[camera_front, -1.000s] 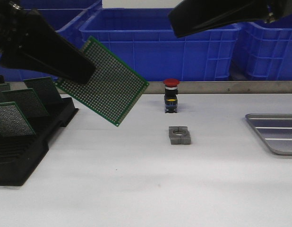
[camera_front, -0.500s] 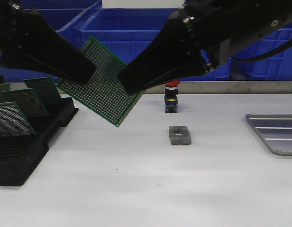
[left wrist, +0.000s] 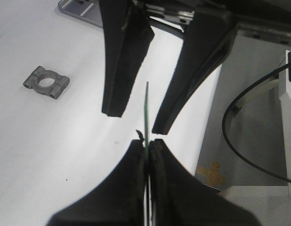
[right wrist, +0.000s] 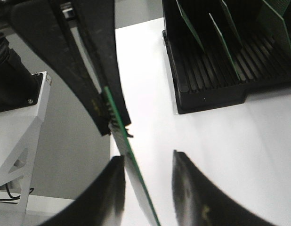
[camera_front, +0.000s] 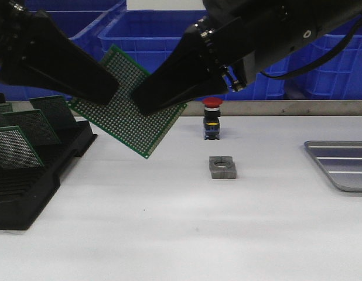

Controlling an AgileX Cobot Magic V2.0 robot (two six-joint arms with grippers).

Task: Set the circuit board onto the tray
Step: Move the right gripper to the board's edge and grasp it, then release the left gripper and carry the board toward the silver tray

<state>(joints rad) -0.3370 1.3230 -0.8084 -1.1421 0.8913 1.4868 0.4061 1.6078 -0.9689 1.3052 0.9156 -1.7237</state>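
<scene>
A green perforated circuit board (camera_front: 125, 111) hangs tilted in the air above the table's left part. My left gripper (camera_front: 108, 91) is shut on its upper left edge; in the left wrist view the left gripper (left wrist: 148, 142) pinches the thin board (left wrist: 147, 106) edge-on. My right gripper (camera_front: 147, 105) reaches in from the upper right and is open, with its fingers on either side of the board's right part. In the right wrist view the board (right wrist: 118, 123) runs between the right gripper's (right wrist: 146, 157) spread fingers. The silver-grey tray (camera_front: 342, 165) lies at the table's right edge.
A black slotted rack (camera_front: 28, 175) with several green boards stands at the left. A red push button (camera_front: 212, 117) and a grey metal clamp block (camera_front: 222, 167) sit mid-table. Blue crates (camera_front: 187, 52) line the back.
My right arm has come down and leftward from the upper right until its open fingers straddle the board. My left gripper and the board have stayed still.
</scene>
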